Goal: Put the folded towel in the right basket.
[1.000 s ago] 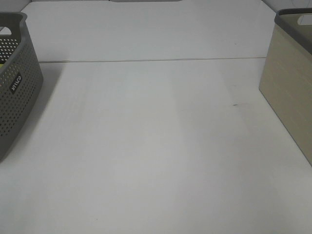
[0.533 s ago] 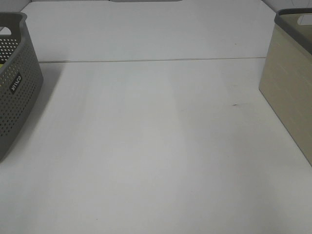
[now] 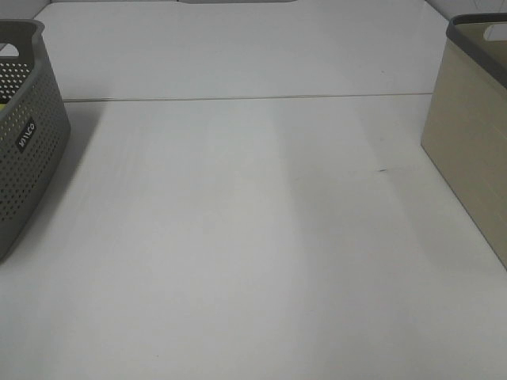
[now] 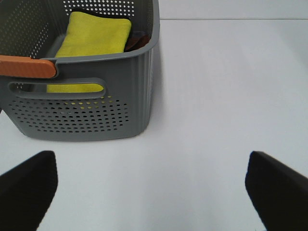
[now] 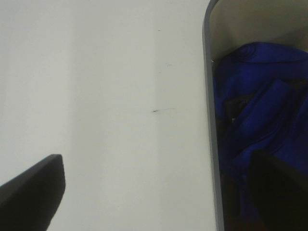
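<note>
Blue towel (image 5: 260,120) lies inside the right basket (image 5: 208,96).

Just one small dark tag (image 3: 26,133) with pale letters, on the holed side of the grey basket (image 3: 40,170); tilted, too blurred to read.

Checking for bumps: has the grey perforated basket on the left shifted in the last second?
No. The grey perforated basket keeps its place against the table seam in the high view.
</note>
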Robot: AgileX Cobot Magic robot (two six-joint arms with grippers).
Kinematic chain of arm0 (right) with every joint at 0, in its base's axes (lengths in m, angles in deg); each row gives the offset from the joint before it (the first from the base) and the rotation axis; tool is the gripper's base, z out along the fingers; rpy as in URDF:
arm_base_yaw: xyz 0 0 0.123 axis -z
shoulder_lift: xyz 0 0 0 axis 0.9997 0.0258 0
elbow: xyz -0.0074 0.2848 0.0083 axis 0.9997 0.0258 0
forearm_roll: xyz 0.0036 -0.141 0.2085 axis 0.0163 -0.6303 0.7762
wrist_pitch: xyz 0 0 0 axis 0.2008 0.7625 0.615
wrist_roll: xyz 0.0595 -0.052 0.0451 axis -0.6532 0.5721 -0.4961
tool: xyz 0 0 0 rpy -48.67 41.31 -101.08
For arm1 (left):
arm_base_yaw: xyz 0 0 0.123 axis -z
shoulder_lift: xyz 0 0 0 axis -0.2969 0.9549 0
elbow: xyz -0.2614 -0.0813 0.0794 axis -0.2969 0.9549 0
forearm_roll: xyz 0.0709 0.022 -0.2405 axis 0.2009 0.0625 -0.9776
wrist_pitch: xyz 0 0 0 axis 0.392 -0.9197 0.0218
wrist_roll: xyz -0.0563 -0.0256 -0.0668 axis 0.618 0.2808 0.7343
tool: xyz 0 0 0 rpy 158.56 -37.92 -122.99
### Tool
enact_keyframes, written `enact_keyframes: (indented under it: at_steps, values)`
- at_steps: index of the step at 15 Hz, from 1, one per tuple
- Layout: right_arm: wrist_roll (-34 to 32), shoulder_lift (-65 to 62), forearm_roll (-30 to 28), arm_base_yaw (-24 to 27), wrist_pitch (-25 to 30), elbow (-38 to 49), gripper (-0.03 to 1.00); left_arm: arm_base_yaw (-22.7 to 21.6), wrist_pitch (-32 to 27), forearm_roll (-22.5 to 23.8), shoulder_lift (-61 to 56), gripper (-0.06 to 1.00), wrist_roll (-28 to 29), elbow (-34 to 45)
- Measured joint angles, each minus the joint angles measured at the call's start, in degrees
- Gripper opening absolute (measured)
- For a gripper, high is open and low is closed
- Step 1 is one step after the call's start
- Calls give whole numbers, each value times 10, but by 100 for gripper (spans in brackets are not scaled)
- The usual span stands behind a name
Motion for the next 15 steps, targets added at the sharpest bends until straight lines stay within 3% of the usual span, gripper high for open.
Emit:
enact_keyframes:
  at_steps: [4, 7, 8, 9, 15]
  values:
    - [-47, -175, -74, -1, -19, 156, 97, 0, 0, 0, 0, 99, 0, 0]
    - [-49, -338, -78, -1, -72, 300, 97, 0, 0, 0, 0, 99, 0, 0]
    - [-43, -490, -78, -1, -101, 410, 97, 0, 0, 0, 0, 99, 0, 0]
    - [-40, -559, -78, -1, -106, 462, 97, 0, 0, 0, 0, 99, 0, 0]
    - [-25, -866, -78, -1, -118, 658, 97, 0, 0, 0, 0, 99, 0, 0]
